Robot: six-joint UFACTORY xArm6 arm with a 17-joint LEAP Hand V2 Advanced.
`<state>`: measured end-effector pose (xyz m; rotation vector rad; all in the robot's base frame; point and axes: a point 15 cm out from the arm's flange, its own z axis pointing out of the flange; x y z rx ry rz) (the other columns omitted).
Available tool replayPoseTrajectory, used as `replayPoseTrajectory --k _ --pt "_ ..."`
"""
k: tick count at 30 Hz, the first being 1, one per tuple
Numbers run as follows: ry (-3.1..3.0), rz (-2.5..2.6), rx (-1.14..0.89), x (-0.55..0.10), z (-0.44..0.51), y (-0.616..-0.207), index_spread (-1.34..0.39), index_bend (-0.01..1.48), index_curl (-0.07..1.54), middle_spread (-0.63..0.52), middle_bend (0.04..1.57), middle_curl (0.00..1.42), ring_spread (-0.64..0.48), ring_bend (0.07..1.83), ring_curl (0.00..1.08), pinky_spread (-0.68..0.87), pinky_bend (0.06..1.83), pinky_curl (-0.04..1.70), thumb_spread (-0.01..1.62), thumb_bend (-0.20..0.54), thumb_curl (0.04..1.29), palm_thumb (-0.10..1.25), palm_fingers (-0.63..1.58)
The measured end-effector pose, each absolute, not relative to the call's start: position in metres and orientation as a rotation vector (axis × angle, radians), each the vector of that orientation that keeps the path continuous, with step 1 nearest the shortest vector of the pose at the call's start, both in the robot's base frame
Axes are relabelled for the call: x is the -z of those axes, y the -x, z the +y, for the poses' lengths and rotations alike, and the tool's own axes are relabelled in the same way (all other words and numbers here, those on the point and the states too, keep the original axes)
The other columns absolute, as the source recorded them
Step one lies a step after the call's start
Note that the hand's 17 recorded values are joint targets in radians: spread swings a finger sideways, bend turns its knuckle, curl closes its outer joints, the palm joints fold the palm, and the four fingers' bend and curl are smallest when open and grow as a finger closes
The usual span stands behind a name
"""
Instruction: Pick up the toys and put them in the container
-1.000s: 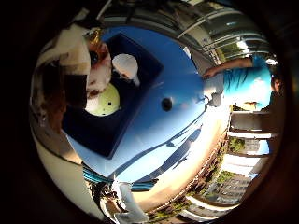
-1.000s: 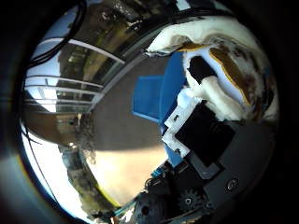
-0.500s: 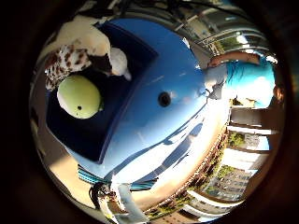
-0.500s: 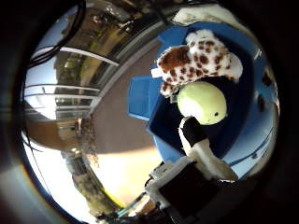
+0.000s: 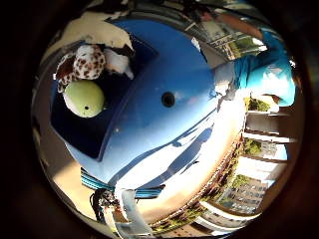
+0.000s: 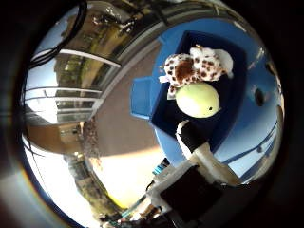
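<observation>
Blue container [image 6: 237,102] holds a spotted plush toy [image 6: 192,66] touching a green ball [image 6: 198,99] — the hand [image 6: 199,161] above, empty, fingers relaxed.

The plush toy [image 6: 194,69] and ball [image 6: 198,100] lie touching inside the container [image 6: 237,52].

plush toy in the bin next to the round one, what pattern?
White with brown spots. The plush toy lies against the yellow-green round toy in the blue container; clearest in the thumb side palm view.

blue table [image 5: 174,124], railing [image 6: 61,95] and buildings [image 5: 249,191] around
</observation>
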<state>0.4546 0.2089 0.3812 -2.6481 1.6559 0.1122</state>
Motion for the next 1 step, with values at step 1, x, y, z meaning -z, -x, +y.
replayPoseTrajectory --k 1 --pt "2.645 1.669 -0.117 -0.3908 0.1984 -0.4483 -0.36 0.17 0.16 0.17 0.16 0.34 0.32 0.51 0.31 0.5 0.92 0.36 1.07 -0.03 0.38 0.62 -0.03"
